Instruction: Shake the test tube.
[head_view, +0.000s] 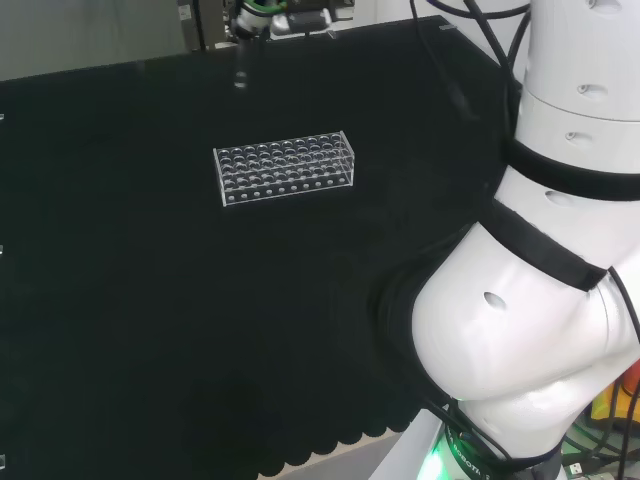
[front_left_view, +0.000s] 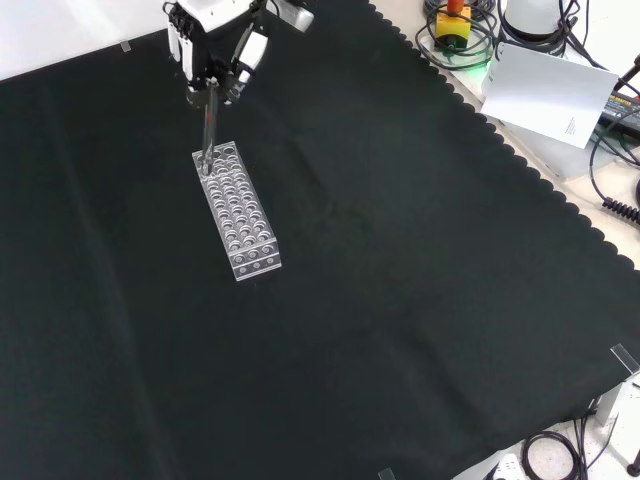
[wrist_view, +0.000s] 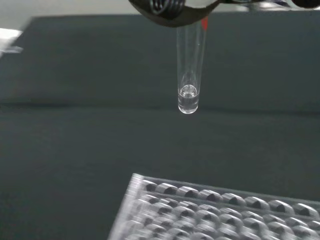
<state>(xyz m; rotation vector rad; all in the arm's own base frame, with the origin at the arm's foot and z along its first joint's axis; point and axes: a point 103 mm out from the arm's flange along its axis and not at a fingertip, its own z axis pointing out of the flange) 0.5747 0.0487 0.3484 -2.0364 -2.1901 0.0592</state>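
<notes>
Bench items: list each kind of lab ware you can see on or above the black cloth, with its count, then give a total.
Test tube, held by the hand: 1
Clear tube rack: 1
Total: 2

Head view: high behind the arm's base, looking over the white links (head_view: 540, 300) across the cloth (head_view: 150, 330). Front view: opposite side, looking down (about a quarter turn off). Wrist view: close, past the palm. All three share the rack (head_view: 285, 167) (front_left_view: 238, 210) (wrist_view: 220, 210).
</notes>
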